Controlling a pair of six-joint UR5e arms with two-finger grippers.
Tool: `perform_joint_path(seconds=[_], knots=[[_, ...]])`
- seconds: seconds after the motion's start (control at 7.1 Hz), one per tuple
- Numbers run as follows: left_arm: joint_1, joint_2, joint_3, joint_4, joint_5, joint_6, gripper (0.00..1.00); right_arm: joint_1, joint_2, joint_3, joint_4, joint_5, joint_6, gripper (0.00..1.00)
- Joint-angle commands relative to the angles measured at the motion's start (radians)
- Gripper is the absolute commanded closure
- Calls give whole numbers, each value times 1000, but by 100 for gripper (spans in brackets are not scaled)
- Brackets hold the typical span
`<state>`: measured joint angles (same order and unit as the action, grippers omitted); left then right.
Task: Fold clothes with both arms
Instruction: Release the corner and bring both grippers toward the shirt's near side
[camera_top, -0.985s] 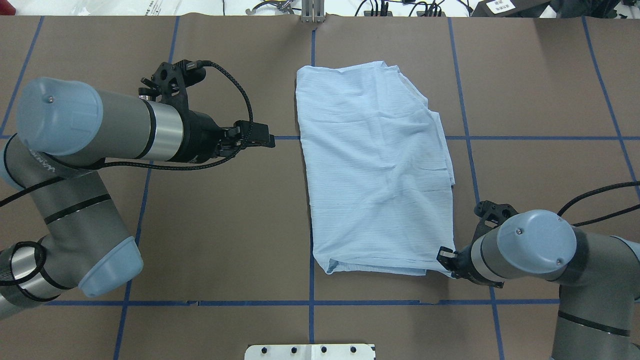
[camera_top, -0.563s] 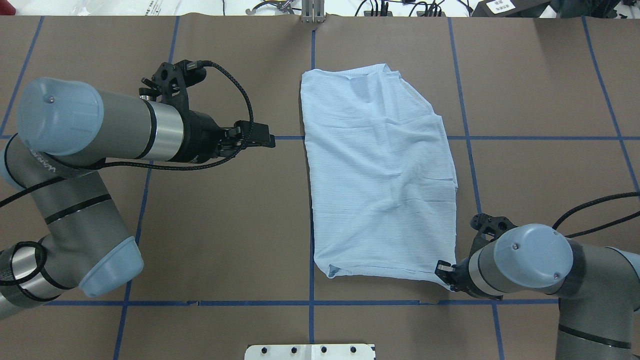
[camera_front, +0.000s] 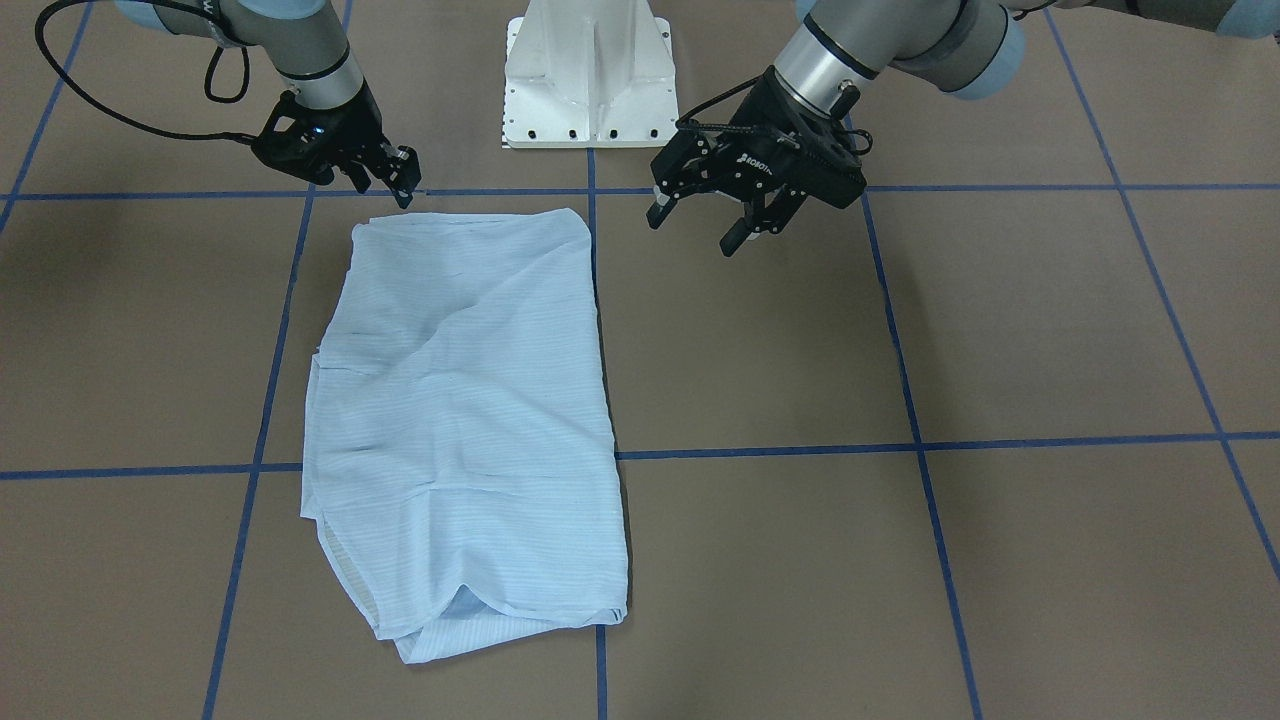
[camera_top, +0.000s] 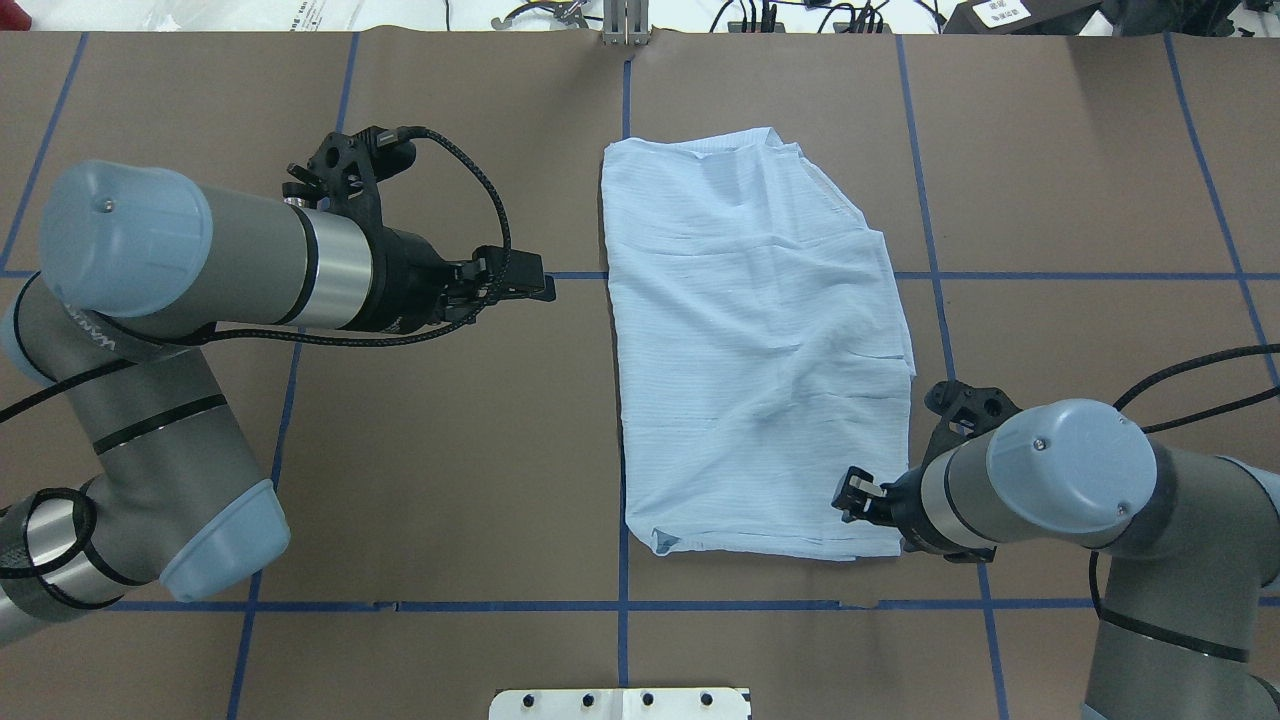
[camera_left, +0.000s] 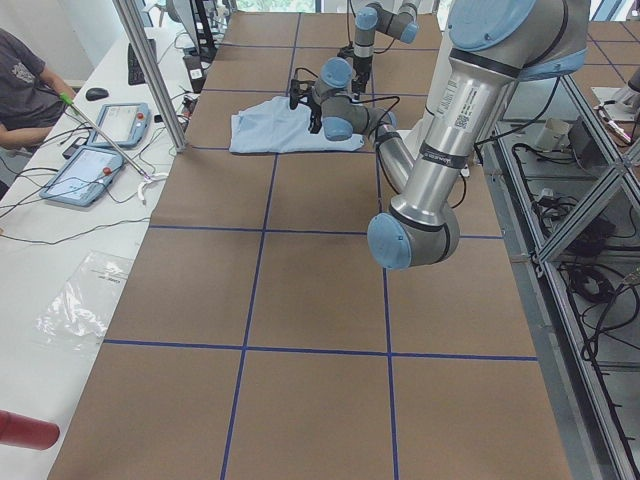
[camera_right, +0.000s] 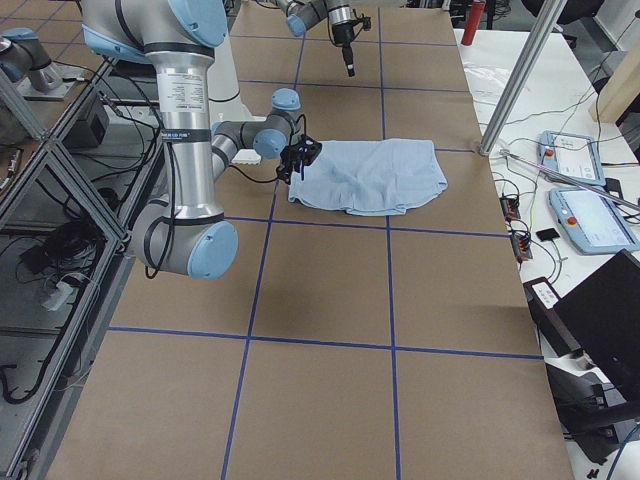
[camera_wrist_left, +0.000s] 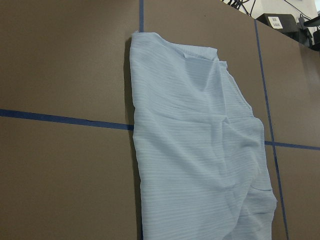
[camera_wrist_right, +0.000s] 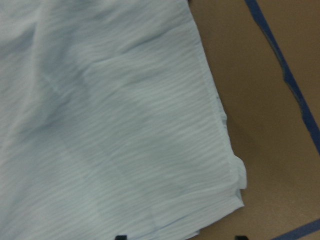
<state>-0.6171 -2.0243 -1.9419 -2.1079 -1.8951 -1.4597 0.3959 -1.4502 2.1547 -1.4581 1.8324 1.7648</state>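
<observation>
Pale-blue shirt, apparently folded, lies lengthwise front-to-back on the table.

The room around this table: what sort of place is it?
Probably a robotics lab. A left arm and a right arm reach over a table gridded with blue tape, and control tablets lie on a side bench.
</observation>
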Motion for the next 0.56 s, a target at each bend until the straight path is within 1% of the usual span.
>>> perform_joint_path(seconds=[0.0,0.14,0.42], knots=[[98,6,3,2,23,-158,0,75,72,4,7,10,-10,0],[167,7,6,6,74,-238,0,104,100,1,8,43,-13,0],[235,-10,6,134,96,-394,1,133,126,-1,10,56,-75,0]])
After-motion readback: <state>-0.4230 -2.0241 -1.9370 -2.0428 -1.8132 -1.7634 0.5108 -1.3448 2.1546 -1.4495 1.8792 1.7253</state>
